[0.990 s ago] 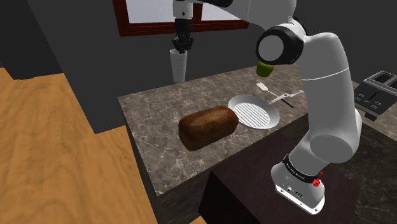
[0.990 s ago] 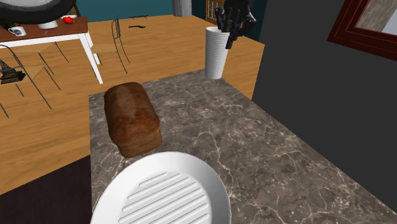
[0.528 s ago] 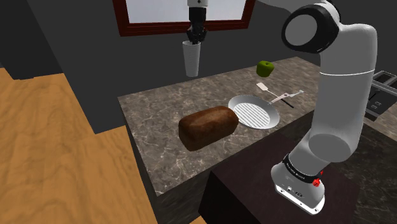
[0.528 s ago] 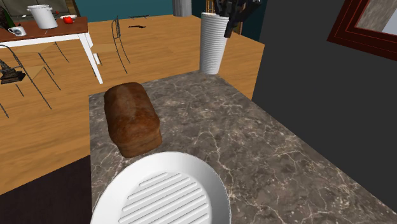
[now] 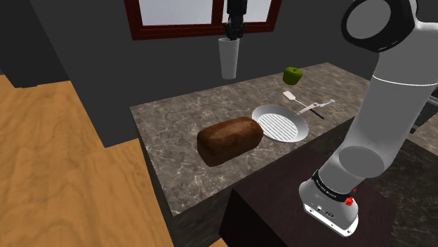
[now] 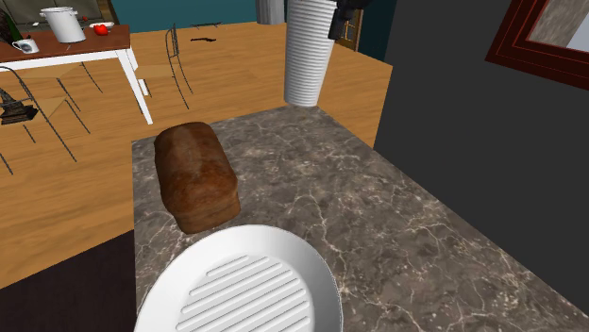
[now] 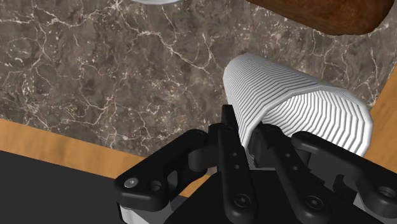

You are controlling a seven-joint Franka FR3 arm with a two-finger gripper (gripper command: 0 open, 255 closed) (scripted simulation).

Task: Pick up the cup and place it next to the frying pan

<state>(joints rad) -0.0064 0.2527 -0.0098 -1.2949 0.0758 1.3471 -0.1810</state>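
Cup (image 7: 292, 108) white, ribbed, tapered; claw (image 5: 234, 34) pinches rim above veined stone counter (image 5: 175, 133)

- The shoulder view looks from high beside the stand (image 5: 267, 214), down across the counter (image 5: 168, 133) toward the window (image 5: 175, 15).
- The second exterior view sits low and close over the frying pan (image 6: 241, 288), facing along the counter toward the wooden floor (image 6: 85, 193).
- The wrist view looks down the gripper (image 7: 248, 130) onto the counter.
- All three share the counter, the loaf (image 5: 229, 139) and the cup (image 5: 229, 58).
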